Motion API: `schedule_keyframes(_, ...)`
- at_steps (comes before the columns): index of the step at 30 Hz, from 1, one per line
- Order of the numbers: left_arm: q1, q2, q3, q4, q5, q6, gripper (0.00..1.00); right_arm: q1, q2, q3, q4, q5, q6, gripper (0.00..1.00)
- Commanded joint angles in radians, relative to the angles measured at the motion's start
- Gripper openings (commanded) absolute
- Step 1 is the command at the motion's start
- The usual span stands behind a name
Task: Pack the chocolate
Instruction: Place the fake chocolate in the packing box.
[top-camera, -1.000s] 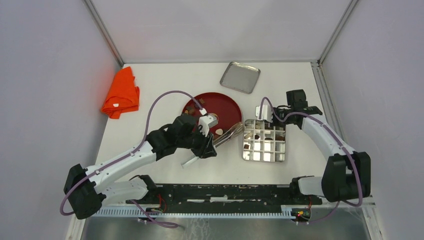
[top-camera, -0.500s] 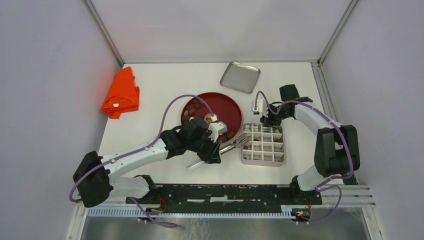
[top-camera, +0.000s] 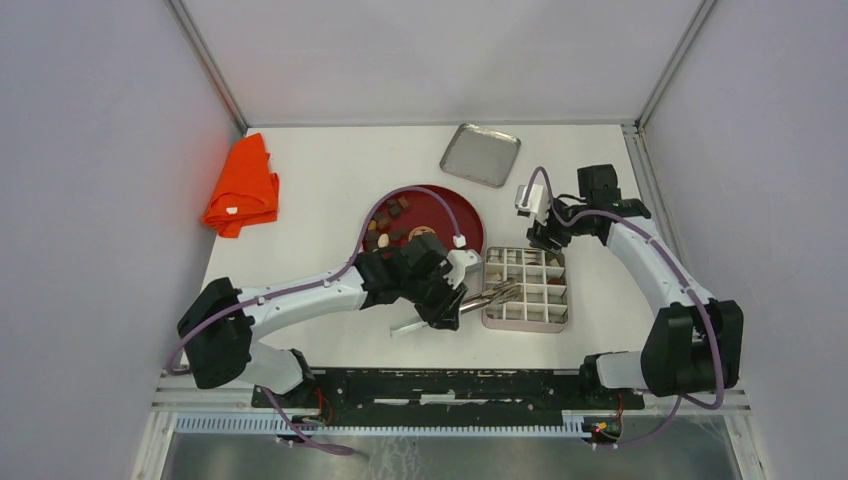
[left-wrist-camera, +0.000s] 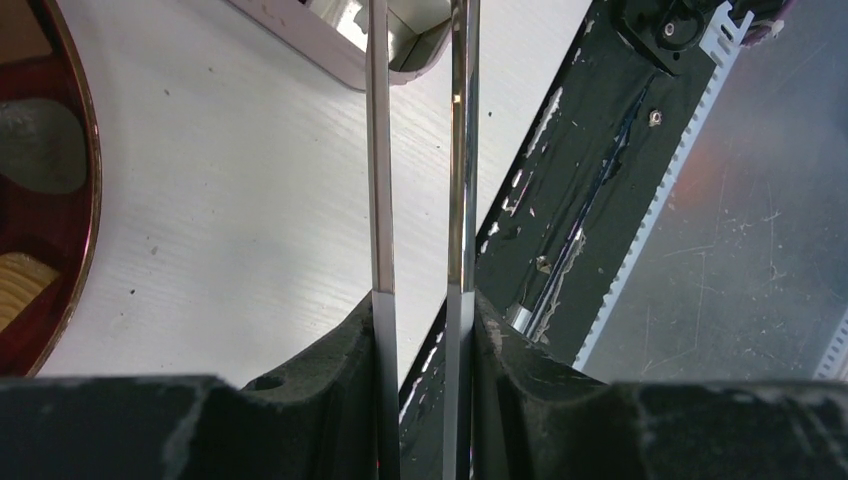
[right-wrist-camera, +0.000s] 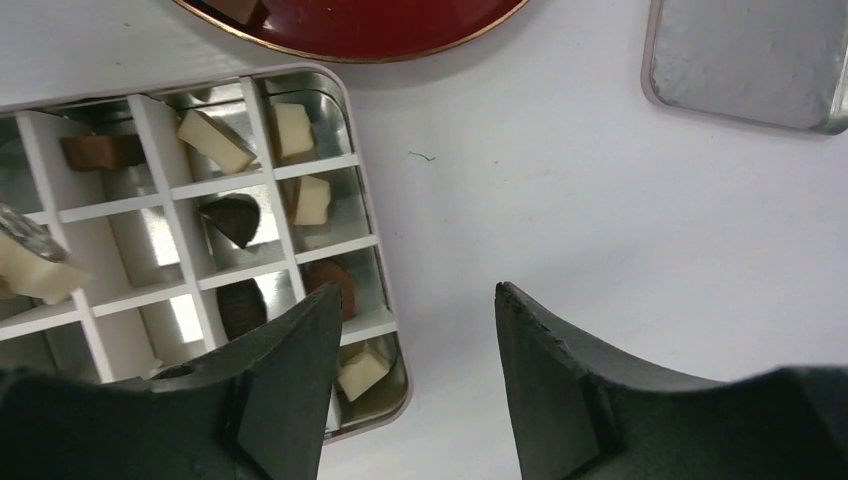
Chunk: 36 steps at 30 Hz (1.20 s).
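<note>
Small brown and tan chocolate pieces lie on the red plate. More chocolate, cream, tan and dark, sits in cells of the divided metal box. My left gripper is shut on metal tongs, whose tips reach over the box's left cells. In the left wrist view the tongs' two blades run up between my fingers toward the box corner. The right gripper hangs open and empty at the box's far right corner; in its own view the right gripper straddles bare table.
The box's flat metal lid lies at the back, and the lid shows at the right wrist view's top right. An orange cloth lies at the far left. The black rail with the arm bases runs along the near edge.
My left arm moved the tongs slightly right, from the box's left edge to over its left cells. The right gripper opened and stayed near the box's far right corner.
</note>
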Motion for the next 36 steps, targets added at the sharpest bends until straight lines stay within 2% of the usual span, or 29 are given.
schedule_keyframes(1, -0.019, 0.039, 0.069, 0.01, -0.011, 0.059, 0.02, -0.014, -0.079, -0.086, 0.057, -0.072, 0.129, 0.64)
schedule_keyframes(3, -0.025, 0.055, 0.084, 0.002, -0.028, 0.059, 0.03, -0.039, -0.09, -0.122, 0.075, -0.093, 0.138, 0.66)
schedule_keyframes(9, -0.034, 0.068, 0.115, -0.009, -0.071, 0.052, 0.14, -0.157, -0.067, -0.148, 0.042, -0.186, 0.116, 0.65)
schedule_keyframes(36, -0.054, 0.133, 0.157, -0.042, -0.111, 0.049, 0.39, -0.194, -0.091, -0.171, 0.058, -0.193, 0.105, 0.65)
